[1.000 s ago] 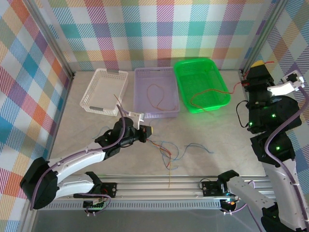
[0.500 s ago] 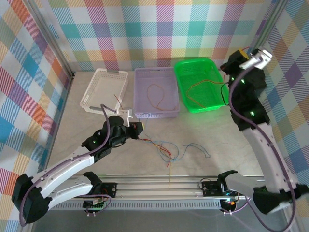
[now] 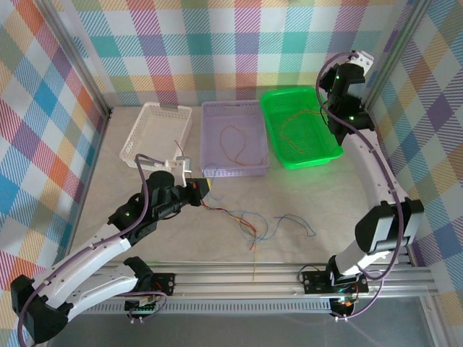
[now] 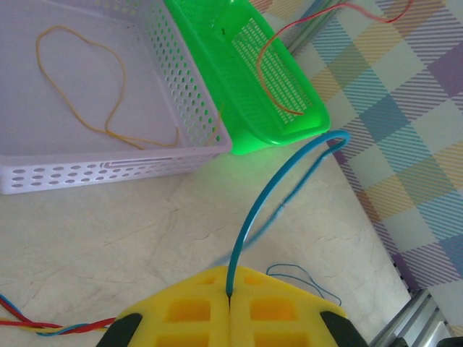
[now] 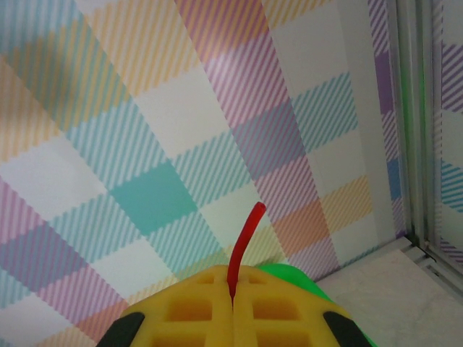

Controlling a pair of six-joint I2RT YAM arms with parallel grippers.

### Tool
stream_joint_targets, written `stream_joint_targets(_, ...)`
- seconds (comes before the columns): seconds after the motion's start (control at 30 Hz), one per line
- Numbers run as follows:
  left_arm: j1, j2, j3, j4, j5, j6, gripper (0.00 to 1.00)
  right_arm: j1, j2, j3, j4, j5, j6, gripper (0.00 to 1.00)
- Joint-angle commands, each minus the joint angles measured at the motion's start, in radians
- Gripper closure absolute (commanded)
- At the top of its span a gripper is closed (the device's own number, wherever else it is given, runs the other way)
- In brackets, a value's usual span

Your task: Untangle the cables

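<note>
The left end effector [image 3: 207,187] is well above the pale, marble-looking tabletop [image 3: 333,195], just in front of the lilac perforated plastic tray [image 3: 205,137]. In the left wrist view its yellow fingers [image 4: 188,311] are pressed together, and a blue cable [image 4: 266,196] is pinched in the seam between them [image 4: 230,305]. This cable rises from the fingers and bends over in an arc toward the green tray. At the lower left corner of this view, twisted red, yellow and blue strands [image 4: 40,327] hang in the air.

From above, a loose bundle of thin cables [image 3: 249,223] in red, blue and orange lies on the tabletop, to the right of the left end effector, and some strands run from it toward that end effector. A separate thin blue cable [image 3: 296,220] lies just to the right of the bundle.

The right end effector [image 3: 359,59] is raised high, beside the checked wall [image 3: 217,43] and beyond the far right corner of the green perforated plastic tray [image 3: 269,124]. Its yellow fingers [image 5: 188,311] are closed as well, and the short end of a red cable [image 5: 243,242] stands up from between them [image 5: 233,307]. The rest of the red cable [image 3: 289,130] hangs down into the green tray.

An orange cable [image 3: 233,144] lies in a loop inside the lilac tray. A white perforated plastic tray [image 3: 136,137] stands to the left of the lilac one.
</note>
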Motion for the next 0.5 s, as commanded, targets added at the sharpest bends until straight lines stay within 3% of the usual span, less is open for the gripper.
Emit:
stream_joint_targets(0.0, 0.007, -0.026, 0.053, -0.039, -0.014, 0.009, 1.00, -0.014, 0.056, 0.047, 0.041, -0.018, -0.048, 1.00)
stream_joint_targets(0.47, 0.006, -0.045, 0.092, -0.075, -0.028, 0.003, 1.00, -0.017, 0.272, 0.018, 0.049, -0.084, -0.047, 1.00)
